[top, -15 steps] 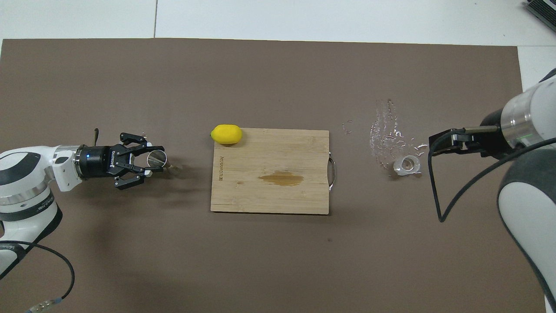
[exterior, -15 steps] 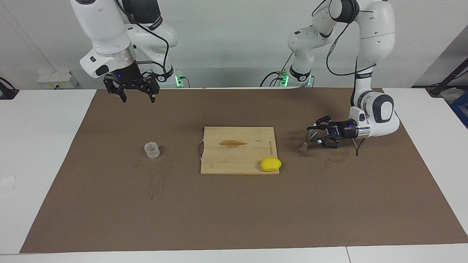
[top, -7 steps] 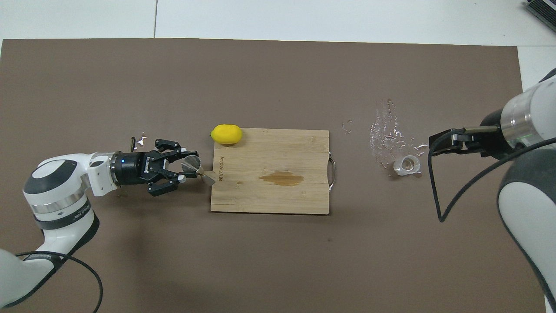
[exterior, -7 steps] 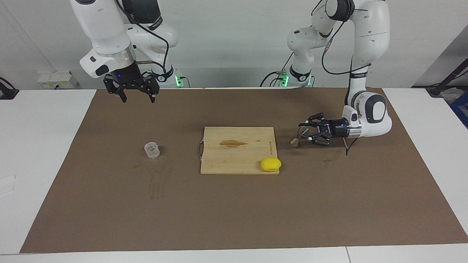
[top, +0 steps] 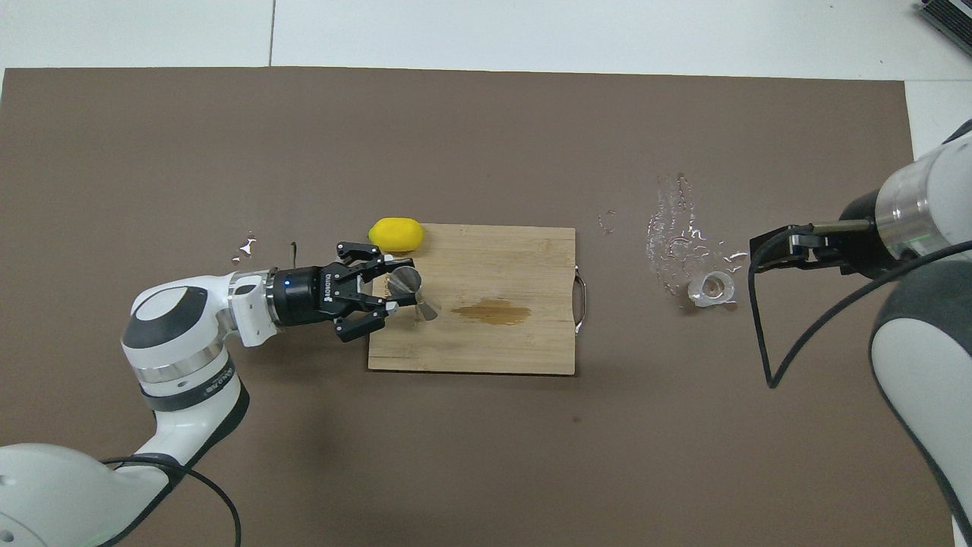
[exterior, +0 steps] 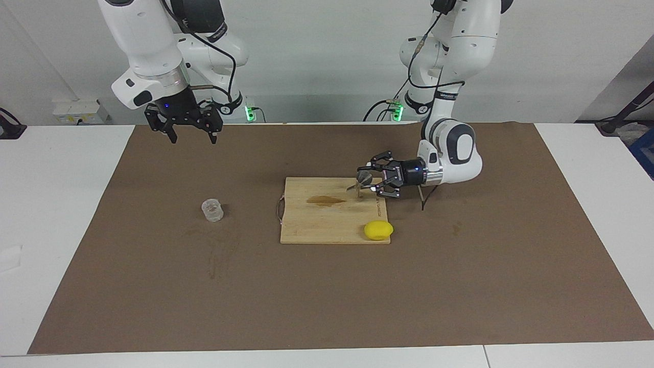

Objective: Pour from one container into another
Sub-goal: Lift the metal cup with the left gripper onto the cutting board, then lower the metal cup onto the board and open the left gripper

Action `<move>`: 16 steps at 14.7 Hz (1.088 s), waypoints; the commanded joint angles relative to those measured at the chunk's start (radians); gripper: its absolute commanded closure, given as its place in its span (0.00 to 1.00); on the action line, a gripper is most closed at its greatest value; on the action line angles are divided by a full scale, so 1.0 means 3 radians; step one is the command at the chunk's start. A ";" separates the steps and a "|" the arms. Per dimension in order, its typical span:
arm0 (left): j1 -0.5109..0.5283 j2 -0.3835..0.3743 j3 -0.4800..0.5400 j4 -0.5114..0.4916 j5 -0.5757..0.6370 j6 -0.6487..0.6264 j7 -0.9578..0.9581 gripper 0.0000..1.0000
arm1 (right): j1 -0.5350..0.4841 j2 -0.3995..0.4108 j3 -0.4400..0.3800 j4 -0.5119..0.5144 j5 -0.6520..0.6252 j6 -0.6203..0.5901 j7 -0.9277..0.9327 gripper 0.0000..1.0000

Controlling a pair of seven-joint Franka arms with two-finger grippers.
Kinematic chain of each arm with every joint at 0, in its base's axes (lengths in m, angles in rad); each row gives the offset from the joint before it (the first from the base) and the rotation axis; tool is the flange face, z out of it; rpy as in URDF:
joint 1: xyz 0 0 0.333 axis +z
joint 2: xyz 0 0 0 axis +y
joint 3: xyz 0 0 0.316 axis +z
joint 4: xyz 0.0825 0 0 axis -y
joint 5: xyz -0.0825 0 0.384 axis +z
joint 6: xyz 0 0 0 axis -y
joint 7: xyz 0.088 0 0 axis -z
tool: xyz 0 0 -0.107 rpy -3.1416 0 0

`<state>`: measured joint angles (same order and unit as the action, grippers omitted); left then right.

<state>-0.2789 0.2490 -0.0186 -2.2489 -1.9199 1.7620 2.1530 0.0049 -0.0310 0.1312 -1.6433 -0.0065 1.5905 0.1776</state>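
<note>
- Left gripper (exterior: 369, 183): clamped on the jigger (exterior: 360, 183), tilted, over the cutting board (exterior: 332, 217).
- Right gripper (exterior: 192, 134): fingers spread, empty, waiting over the mat.
- Glass tumbler (exterior: 212, 210): upright on the mat, toward the right arm's end.

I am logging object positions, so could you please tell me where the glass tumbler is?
The glass tumbler stands on the brown mat toward the right arm's end of the table, beside the cutting board's handle and apart from it.

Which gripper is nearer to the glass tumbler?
Right. The right gripper hangs open above the mat near the glass tumbler; the left gripper, shut on the jigger, is over the cutting board.
</note>
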 commanded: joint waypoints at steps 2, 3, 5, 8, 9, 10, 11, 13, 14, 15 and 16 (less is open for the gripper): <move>-0.0491 -0.0063 0.0057 -0.0046 -0.0532 0.0435 0.0327 0.86 | -0.0073 -0.0065 0.0028 -0.0060 0.0098 -0.0004 -0.0091 0.00; -0.0578 -0.0053 0.0057 -0.0025 -0.0670 0.0548 0.0522 0.85 | -0.0073 -0.0065 0.0028 -0.0060 0.0103 -0.0004 -0.0091 0.00; -0.0752 -0.0053 0.0057 -0.0025 -0.0891 0.0656 0.0783 0.84 | -0.0073 -0.0065 0.0028 -0.0060 0.0098 -0.0004 -0.0091 0.00; -0.0809 0.0008 0.0037 0.0021 -0.0968 0.0942 0.1402 0.82 | -0.0073 -0.0065 0.0028 -0.0060 0.0098 -0.0004 -0.0091 0.00; -0.0859 0.0014 0.0036 0.0026 -0.1019 0.0953 0.1474 0.82 | -0.0073 -0.0065 0.0028 -0.0060 0.0098 -0.0014 -0.0091 0.00; -0.0870 0.0014 0.0041 0.0026 -0.1030 0.0968 0.1490 0.81 | -0.0068 -0.0065 0.0028 -0.0060 0.0103 -0.0014 -0.0091 0.00; -0.0875 0.0014 0.0036 0.0026 -0.1030 0.0999 0.1495 0.80 | -0.0062 -0.0065 0.0028 -0.0060 0.0103 -0.0014 -0.0091 0.00; -0.0895 0.0024 0.0036 0.0056 -0.1040 0.1075 0.1501 0.80 | -0.0067 -0.0065 0.0028 -0.0060 0.0098 -0.0009 -0.0091 0.00; -0.0936 0.0024 0.0036 0.0067 -0.1060 0.1136 0.1501 0.80 | -0.0073 -0.0065 0.0028 -0.0060 0.0098 -0.0009 -0.0091 0.00; -0.0942 0.0024 0.0036 0.0067 -0.1101 0.1178 0.1501 0.80 | -0.0073 -0.0065 0.0028 -0.0060 0.0103 -0.0009 -0.0091 0.00; -0.0942 0.0029 0.0031 0.0067 -0.1117 0.1198 0.1501 0.80 | -0.0068 -0.0065 0.0028 -0.0060 0.0098 -0.0009 -0.0091 0.00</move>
<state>-0.5334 0.2525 -0.0184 -2.2426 -2.2164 2.0828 2.5756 0.0049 -0.0310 0.1315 -1.6433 -0.0065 1.5905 0.1776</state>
